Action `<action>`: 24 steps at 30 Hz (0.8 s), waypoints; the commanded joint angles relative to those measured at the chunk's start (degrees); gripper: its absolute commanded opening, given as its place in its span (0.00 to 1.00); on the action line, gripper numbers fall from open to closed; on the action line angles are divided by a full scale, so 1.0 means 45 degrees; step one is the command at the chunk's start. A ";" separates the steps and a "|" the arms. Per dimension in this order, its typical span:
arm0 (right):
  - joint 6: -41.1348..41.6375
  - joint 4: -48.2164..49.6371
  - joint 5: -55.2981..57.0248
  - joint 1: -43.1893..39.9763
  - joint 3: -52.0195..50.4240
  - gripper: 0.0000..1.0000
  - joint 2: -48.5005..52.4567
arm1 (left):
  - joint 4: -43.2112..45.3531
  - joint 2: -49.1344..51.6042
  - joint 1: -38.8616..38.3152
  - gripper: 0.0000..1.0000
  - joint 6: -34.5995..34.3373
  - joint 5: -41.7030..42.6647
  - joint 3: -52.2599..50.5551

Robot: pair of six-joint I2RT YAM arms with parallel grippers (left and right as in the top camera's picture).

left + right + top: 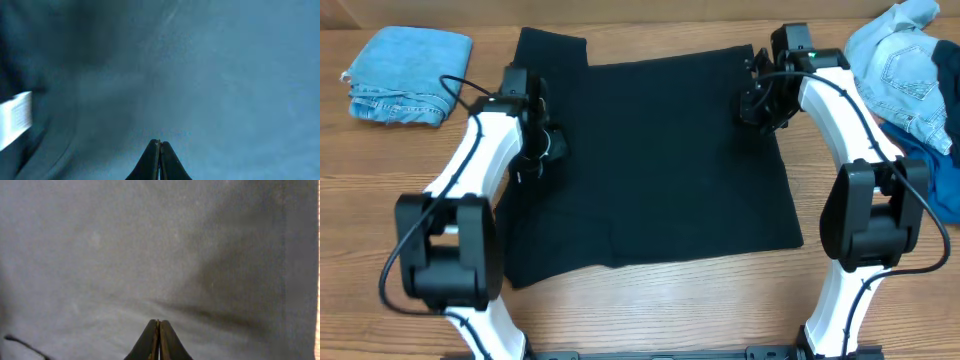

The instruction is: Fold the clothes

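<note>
The overhead view is bright and evenly lit from above, sharp except for the motion-blurred left arm, with only faint soft shadows on the wooden table (pixel 650 300). The black T-shirt (pixel 650 160) swallows nearly all surface detail. Both wrist views are dim, grainy and soft. The left has a blue cast and a blurred white tag (pixel 15 119), and the right looks washed-out grey.

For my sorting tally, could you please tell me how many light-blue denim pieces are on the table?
2. A folded denim piece lies at the far-left corner; a crumpled denim piece sits far right, overlapping a royal-blue garment. More may be hidden beneath it.
</note>
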 commanded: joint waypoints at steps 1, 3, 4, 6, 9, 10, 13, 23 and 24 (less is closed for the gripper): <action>-0.0005 0.1268 -0.0136 -0.0058 -0.0826 0.04 0.0520 | 0.0554 0.0889 -0.0340 0.04 -0.0233 0.0661 0.0151; -0.0024 0.2351 -0.0418 -0.0058 -0.1180 0.04 0.0554 | 0.0835 0.1054 -0.0500 0.04 -0.0272 0.0675 0.0151; -0.0053 0.2914 -0.0573 -0.0058 -0.1341 0.04 0.0554 | 0.0952 0.1073 -0.0578 0.04 -0.0267 0.0675 0.0151; -0.0053 0.4274 -0.0826 -0.0058 -0.1656 0.04 0.0559 | 0.1307 0.1069 -0.0777 0.04 -0.0214 0.0675 0.0155; -0.0044 0.5683 -0.0831 -0.0058 -0.1807 0.04 0.0680 | 0.1540 0.1069 -0.1015 0.08 -0.0223 0.0738 0.0209; -0.0044 0.6037 -0.0826 -0.0058 -0.1807 0.04 0.0753 | 0.1574 0.1069 -0.1083 0.09 -0.0223 0.0845 0.0214; 0.0005 0.6834 -0.0835 -0.0053 -0.1807 0.04 0.1180 | 0.1574 0.1069 -0.1141 0.15 -0.0219 0.1302 0.0272; -0.0005 0.8102 -0.1156 -0.0049 -0.1807 0.04 0.2302 | 0.1214 0.0772 -0.1146 0.29 0.0879 0.2259 0.3274; 0.0000 0.8140 -0.0860 -0.0049 -0.1807 0.04 0.2302 | 0.1161 0.0709 -0.1151 0.30 0.0884 0.2225 0.3764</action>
